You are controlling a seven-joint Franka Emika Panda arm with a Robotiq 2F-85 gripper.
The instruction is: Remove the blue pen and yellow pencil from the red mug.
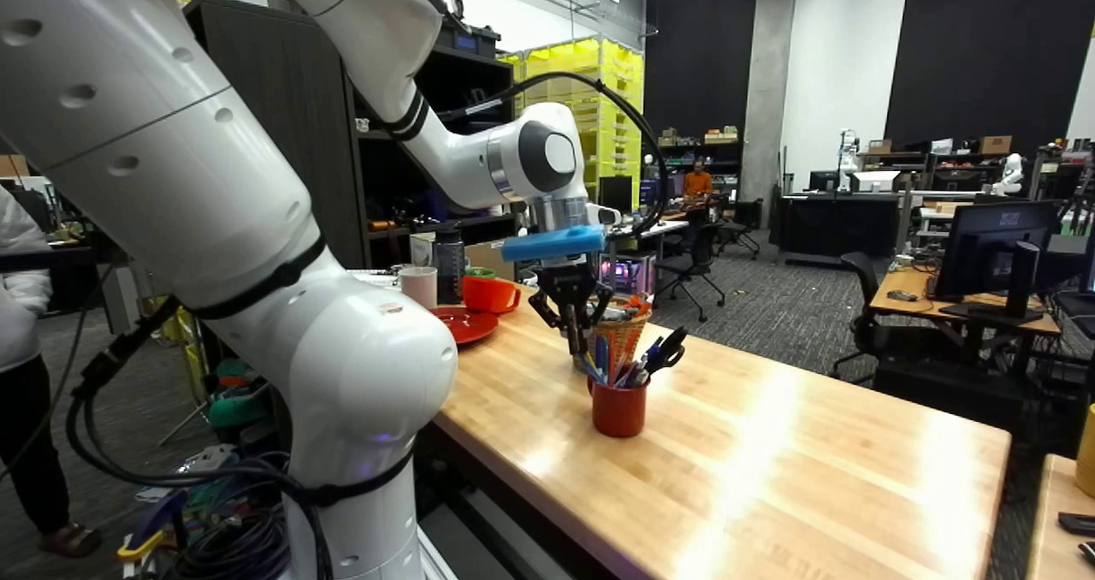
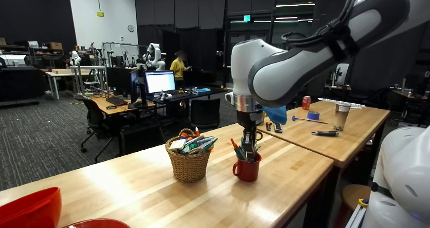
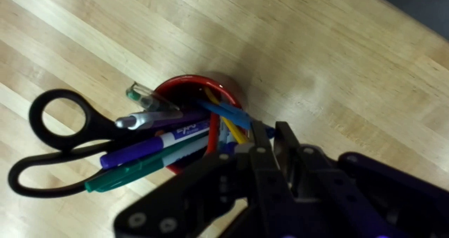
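Found the wooden table [image 2: 134,184] as footing for the work, with the robot arm [image 1: 359,358] arched above, probably for a downward approach. Noted the wicker basket [image 2: 188,165] in both exterior views, with none of it in the wrist view. Saw the gripper [image 3: 270,126] pointed down at the edge of the red mug [image 2: 248,172], with only a narrow gap at the fingertips [image 3: 260,137]; could not tell whether pinching anything. Read the mug as upright on the table from both exterior views, with its base out of sight in the wrist view. Found black-handled scissors [image 3: 100,127] slanting out away from the gripper, propped by the mug, presumably leaving this side freer. Traced the blue pen [image 3: 233,116] from inside the mug to the fingertips, likely chosen there for its free end. Glimpsed the yellow pencil [image 3: 233,130] in the mug, crossing beneath the pen, clear only in the wrist view.
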